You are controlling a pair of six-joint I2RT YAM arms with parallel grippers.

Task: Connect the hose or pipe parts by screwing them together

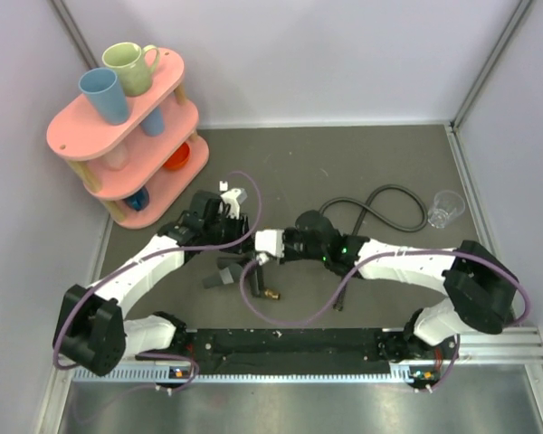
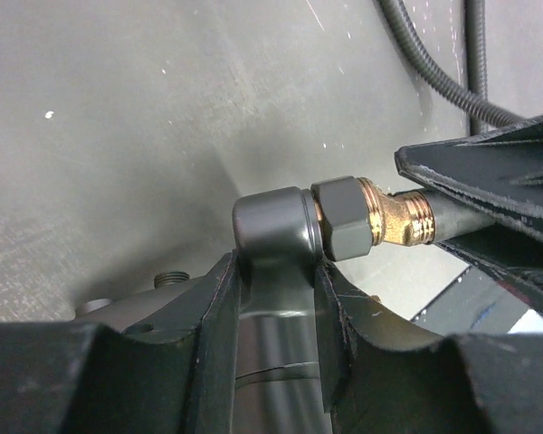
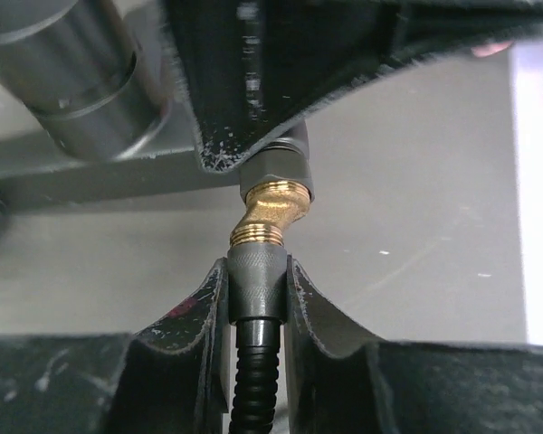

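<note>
My left gripper (image 2: 276, 271) is shut on the stem of the dark grey forked fitting (image 2: 271, 221), well above the table. From the fitting's grey collar a brass elbow (image 2: 394, 217) sticks out to the right. My right gripper (image 3: 256, 280) is shut on the knurled grey end connector (image 3: 256, 267) of the ribbed hose (image 3: 253, 380). That connector sits against the brass thread (image 3: 261, 235), in line with it. From above, both grippers meet at table centre around the fitting (image 1: 222, 274). The hose (image 1: 389, 194) loops away to the back right.
A pink three-tier rack (image 1: 72, 136) with cups stands at the back left. A clear plastic cup (image 1: 445, 210) sits at the right beside the hose loop. Purple arm cables (image 1: 253, 303) hang low near the fitting. Walls close the table on three sides.
</note>
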